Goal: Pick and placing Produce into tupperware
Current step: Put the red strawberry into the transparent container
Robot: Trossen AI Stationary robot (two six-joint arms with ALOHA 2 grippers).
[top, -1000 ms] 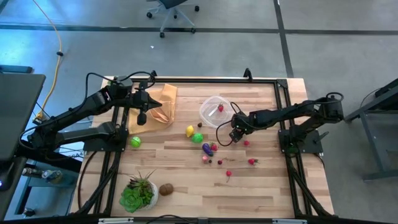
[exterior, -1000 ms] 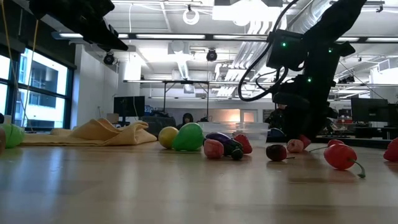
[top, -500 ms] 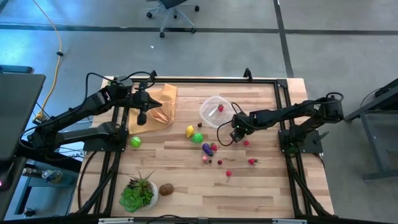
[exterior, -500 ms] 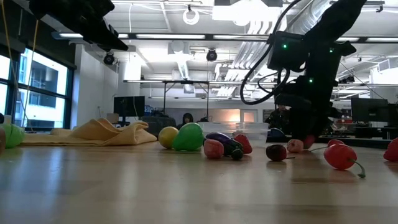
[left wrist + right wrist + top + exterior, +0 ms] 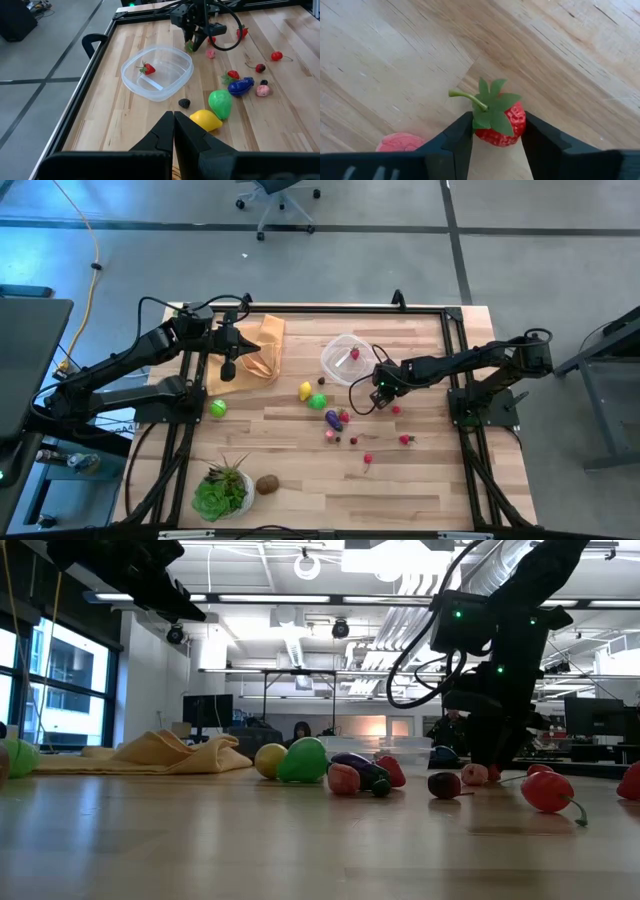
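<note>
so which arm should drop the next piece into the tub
Right. The right gripper is closing on a strawberry, just beside the tupperware. The left gripper hangs shut over the tan cloth, holding nothing.

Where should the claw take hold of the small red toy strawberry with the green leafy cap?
On the red body, below the cap, coming from above. In the right wrist view the small red toy strawberry stands with its green stem up between the right claw fingers, which bracket its rounded sides; the thin curved stem would likely slip. The left claw waits, shut, over the cloth.
</note>
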